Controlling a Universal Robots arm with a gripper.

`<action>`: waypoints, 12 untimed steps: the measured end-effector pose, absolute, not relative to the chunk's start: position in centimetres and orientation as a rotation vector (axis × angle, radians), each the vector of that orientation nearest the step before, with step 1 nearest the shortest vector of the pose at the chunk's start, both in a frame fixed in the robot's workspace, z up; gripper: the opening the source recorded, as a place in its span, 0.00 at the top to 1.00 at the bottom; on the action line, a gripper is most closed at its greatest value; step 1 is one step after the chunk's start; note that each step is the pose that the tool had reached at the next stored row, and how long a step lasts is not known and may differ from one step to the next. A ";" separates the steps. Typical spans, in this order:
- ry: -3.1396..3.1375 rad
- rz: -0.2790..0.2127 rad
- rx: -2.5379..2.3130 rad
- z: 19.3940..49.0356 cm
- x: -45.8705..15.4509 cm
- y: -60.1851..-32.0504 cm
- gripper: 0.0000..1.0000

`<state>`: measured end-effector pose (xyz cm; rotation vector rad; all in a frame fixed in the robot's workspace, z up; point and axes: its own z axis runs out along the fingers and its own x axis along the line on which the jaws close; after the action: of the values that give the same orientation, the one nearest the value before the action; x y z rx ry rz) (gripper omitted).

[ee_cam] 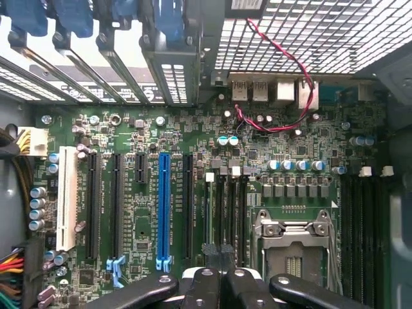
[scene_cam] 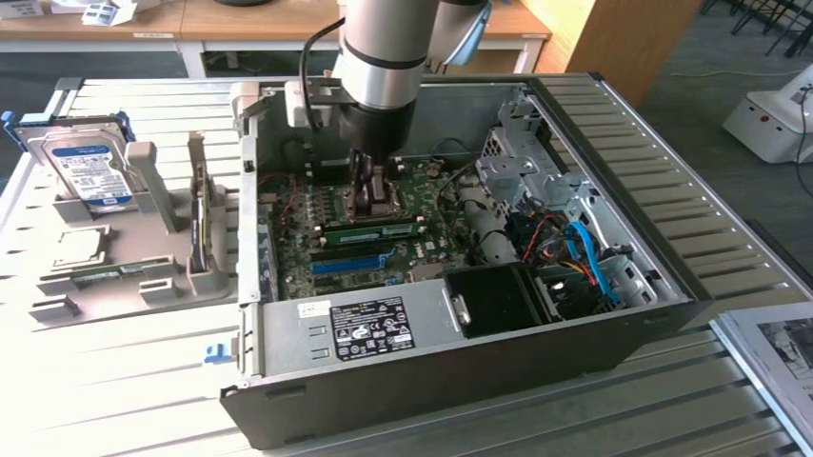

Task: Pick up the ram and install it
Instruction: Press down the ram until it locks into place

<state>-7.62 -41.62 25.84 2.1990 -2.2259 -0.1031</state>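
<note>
The ram [scene_cam: 371,231] is a green stick standing on edge in a motherboard slot inside the open computer case [scene_cam: 661,286], just behind the long blue slot [scene_cam: 349,262]. My gripper [scene_cam: 372,205] reaches straight down into the case and sits right over the middle of the ram's top edge. In the wrist view the gripper [ee_cam: 221,250] is shut, its dark pads [ee_cam: 209,248] pressed together with nothing between them. The ram [ee_cam: 210,212] shows there as a thin green line running away from the pads, beside the empty black memory slots [ee_cam: 233,206]. I cannot tell whether the pads touch the stick.
The CPU socket [ee_cam: 293,248] lies beside the memory slots, and the blue slot [ee_cam: 163,212] on the other side. A black fan shroud [scene_cam: 502,300], the power supply [scene_cam: 368,328] and blue cables [scene_cam: 591,262] crowd the case. Outside, a hard drive [scene_cam: 83,167] stands in a grey fixture [scene_cam: 128,257].
</note>
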 end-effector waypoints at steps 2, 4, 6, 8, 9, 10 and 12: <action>-2.226 -0.103 2.199 26.1 -7.6 -41.6 0.90; -2.226 -0.103 2.199 26.4 -7.6 -41.6 0.90; -2.226 -0.103 2.199 26.6 -7.6 -41.6 0.90; -2.226 -0.103 2.199 26.9 -7.6 -41.6 0.90; -2.226 -0.103 2.199 27.1 -7.6 -41.6 0.90; -2.226 -0.103 2.199 27.2 -7.6 -41.6 0.90; -2.226 -0.103 2.199 27.5 -7.6 -41.6 0.90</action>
<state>-7.62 -41.62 27.46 2.1990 -2.2259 -0.1031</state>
